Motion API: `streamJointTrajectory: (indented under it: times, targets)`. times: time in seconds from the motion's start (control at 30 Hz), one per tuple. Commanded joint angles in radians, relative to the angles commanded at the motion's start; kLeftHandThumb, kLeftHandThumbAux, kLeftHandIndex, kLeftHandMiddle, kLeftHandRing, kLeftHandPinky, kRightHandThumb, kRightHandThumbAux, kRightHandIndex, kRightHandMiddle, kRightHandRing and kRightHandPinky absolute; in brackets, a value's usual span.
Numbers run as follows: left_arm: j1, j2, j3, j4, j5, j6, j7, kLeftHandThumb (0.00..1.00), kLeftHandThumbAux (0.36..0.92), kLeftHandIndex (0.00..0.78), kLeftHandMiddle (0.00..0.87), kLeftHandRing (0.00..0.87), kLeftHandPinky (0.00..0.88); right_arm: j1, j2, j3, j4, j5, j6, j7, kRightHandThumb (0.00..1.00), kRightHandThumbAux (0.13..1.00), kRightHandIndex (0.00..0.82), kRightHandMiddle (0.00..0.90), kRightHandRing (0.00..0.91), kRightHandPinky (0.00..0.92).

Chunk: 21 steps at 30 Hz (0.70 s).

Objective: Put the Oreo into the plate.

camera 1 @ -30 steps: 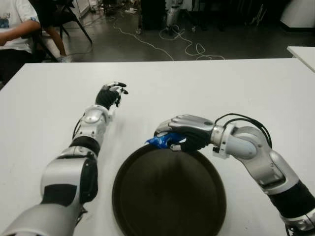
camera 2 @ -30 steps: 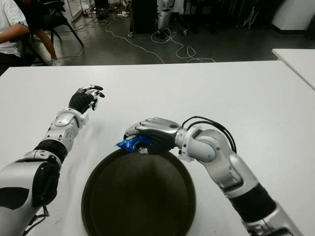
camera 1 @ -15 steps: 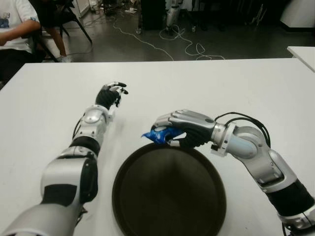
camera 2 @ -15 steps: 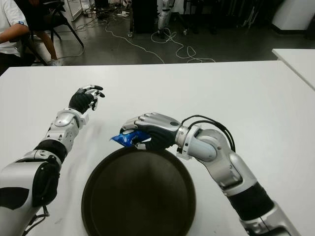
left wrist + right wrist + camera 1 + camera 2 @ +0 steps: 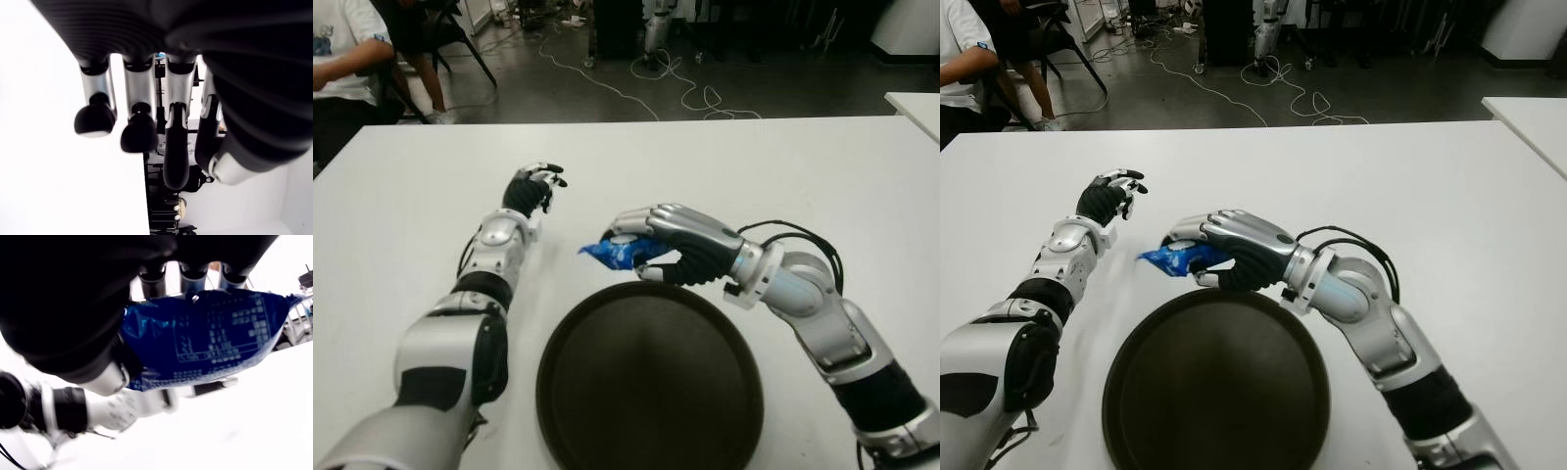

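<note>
The right hand (image 5: 671, 243) reaches in from the robot's right, forearm bent across the white table (image 5: 783, 176), its silver fingers (image 5: 680, 220) curled over a blue Oreo packet (image 5: 610, 253) with the thumb pressing from beneath. The packet is glossy, crinkled foil with small white print, and 1 end juts out past the fingertips toward the robot's left. It is held off the table, just beyond the far rim of the plate (image 5: 651, 382), not over it. The plate is round, dark and smooth with a shallow raised edge, and sits below and behind the fingers, nearer the robot. The left hand (image 5: 534, 186) shows well out to the left of the packet, arm stretched forward, black-tipped fingers (image 5: 138, 129) loosely bent and holding nothing. A seated person (image 5: 347, 54) and floor cables (image 5: 636, 83) show beyond the table's far edge.
</note>
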Motion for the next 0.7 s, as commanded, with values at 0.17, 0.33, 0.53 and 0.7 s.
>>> streamJointTrajectory:
  times: [0.17,0.33,0.53,0.7]
  targets:
    - [0.000,-0.001,0.003,0.000,-0.003,-0.001,-0.005,0.852,0.663,0.409,0.544,0.805,0.825,0.019,0.027,0.001,0.018,0.022,-0.020,-0.021,0.679,0.735,0.424,0.655,0.652,0.604]
    - [0.000,-0.001,0.004,0.000,-0.002,-0.002,-0.009,0.853,0.662,0.409,0.547,0.790,0.814,0.029,0.045,0.001,0.043,0.031,-0.046,-0.032,0.678,0.736,0.422,0.589,0.605,0.589]
    - [-0.001,-0.003,0.004,0.000,0.001,-0.002,-0.005,0.855,0.662,0.411,0.548,0.786,0.818,0.040,0.054,0.010,0.074,0.049,-0.076,-0.029,0.670,0.741,0.411,0.380,0.389,0.392]
    - [-0.002,-0.004,0.001,0.001,0.005,-0.002,0.002,0.854,0.661,0.410,0.547,0.783,0.813,0.042,0.044,0.014,0.051,0.078,-0.042,0.011,0.662,0.746,0.397,0.261,0.271,0.297]
